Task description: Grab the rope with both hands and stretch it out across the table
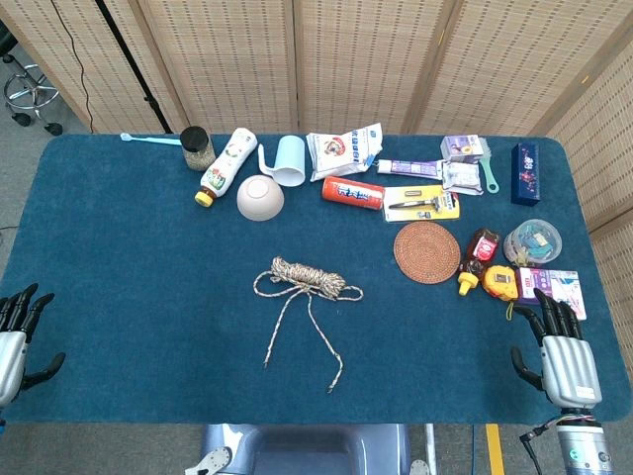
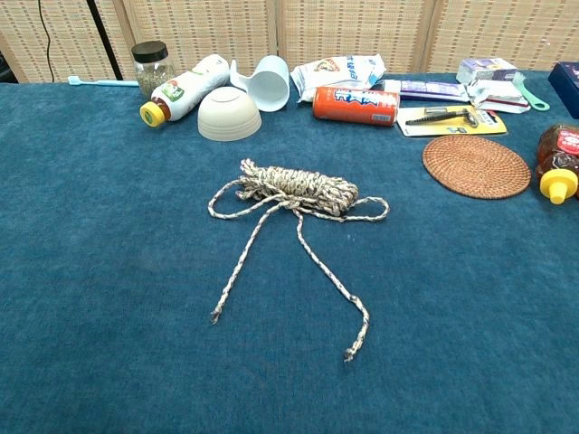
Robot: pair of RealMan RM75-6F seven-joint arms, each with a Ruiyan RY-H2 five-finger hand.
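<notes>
A coiled, speckled beige rope [image 1: 305, 279] lies on the blue table [image 1: 129, 257] near its middle, with two loose ends trailing toward the front edge. The chest view shows the rope [image 2: 298, 192] bundled, its ends spread apart on the cloth. My left hand [image 1: 18, 332] hovers at the table's front left edge, fingers apart, holding nothing. At the front right edge my right hand [image 1: 559, 351] hovers the same way, fingers apart and empty. Both hands are far from the rope and appear only in the head view.
Along the back stand a jar [image 1: 197, 146], a lying bottle [image 1: 226, 165], an upturned bowl [image 1: 260, 197], a cup [image 1: 287, 161], a snack bag [image 1: 343, 150] and an orange can [image 1: 353, 191]. A woven coaster [image 1: 427, 251], sauce bottle [image 1: 477, 259] and tape measure [image 1: 500, 282] crowd the right side.
</notes>
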